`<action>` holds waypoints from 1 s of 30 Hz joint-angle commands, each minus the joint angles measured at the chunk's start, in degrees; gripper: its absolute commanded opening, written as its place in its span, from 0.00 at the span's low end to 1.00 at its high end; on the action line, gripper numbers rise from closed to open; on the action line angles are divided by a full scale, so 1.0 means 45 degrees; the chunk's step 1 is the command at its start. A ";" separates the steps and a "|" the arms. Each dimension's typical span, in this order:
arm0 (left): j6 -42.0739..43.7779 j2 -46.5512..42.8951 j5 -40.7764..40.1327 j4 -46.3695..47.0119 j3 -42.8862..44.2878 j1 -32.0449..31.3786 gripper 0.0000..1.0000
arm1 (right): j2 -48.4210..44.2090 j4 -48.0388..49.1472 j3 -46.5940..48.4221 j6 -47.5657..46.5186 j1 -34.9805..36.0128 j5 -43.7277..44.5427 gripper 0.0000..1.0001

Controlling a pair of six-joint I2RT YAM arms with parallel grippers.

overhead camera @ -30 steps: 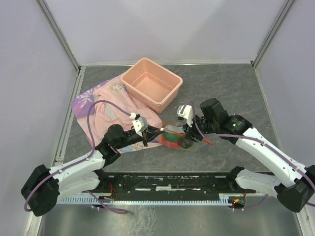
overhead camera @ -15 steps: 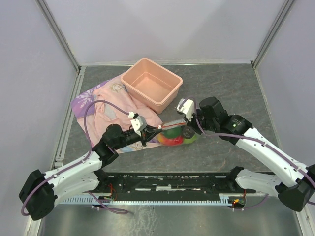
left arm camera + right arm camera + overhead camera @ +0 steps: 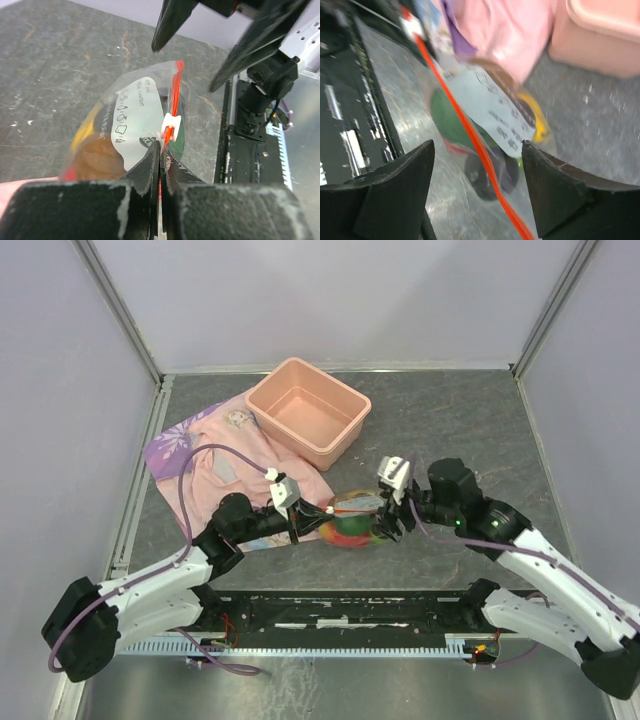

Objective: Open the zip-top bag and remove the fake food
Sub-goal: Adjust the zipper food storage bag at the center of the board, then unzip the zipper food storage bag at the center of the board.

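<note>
The zip-top bag (image 3: pixel 352 519) hangs above the table between my grippers, its orange-red zip strip (image 3: pixel 176 92) on top. The fake food (image 3: pixel 346 531) shows through it: green (image 3: pixel 446 116), yellow (image 3: pixel 538 114) and a dark piece (image 3: pixel 487 176). My left gripper (image 3: pixel 311 512) is shut on the zip strip just behind the white slider (image 3: pixel 171 124); in its own view the left gripper (image 3: pixel 161 151) has its jaws pressed together on the strip. My right gripper (image 3: pixel 393 510) is open at the bag's right end. In the right wrist view the strip (image 3: pixel 485 165) runs between the right gripper's (image 3: pixel 477 162) spread jaws, untouched.
A salmon-pink tub (image 3: pixel 308 410) stands behind the bag, on the edge of a pink-and-purple cloth (image 3: pixel 215 455) spread to the left. Grey walls close in the left, right and back sides. The arm bases and a black rail (image 3: pixel 350 610) line the near edge.
My right gripper closed at the bag's right end, then opened. The bag still hangs above the table. The left gripper stays shut on the strip.
</note>
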 commanded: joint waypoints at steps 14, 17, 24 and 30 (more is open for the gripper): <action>-0.2129 0.1238 0.1416 0.1372 0.0611 0.0039 0.03 | 0.1662 0.5970 0.0036 0.0334 0.0051 -0.5153 0.72; -0.2138 0.1188 0.1412 0.1391 0.0583 0.0039 0.03 | 0.1961 0.6203 -0.0005 0.0578 0.0081 -0.5263 0.68; -0.2130 0.1358 0.1457 0.1418 0.0630 0.0038 0.03 | 0.1996 0.6860 -0.0193 0.1198 0.0126 -0.5557 0.63; -0.2203 0.1421 0.1470 0.1525 0.0661 0.0039 0.03 | 0.2169 0.6761 -0.0136 0.1203 0.0164 -0.5498 0.55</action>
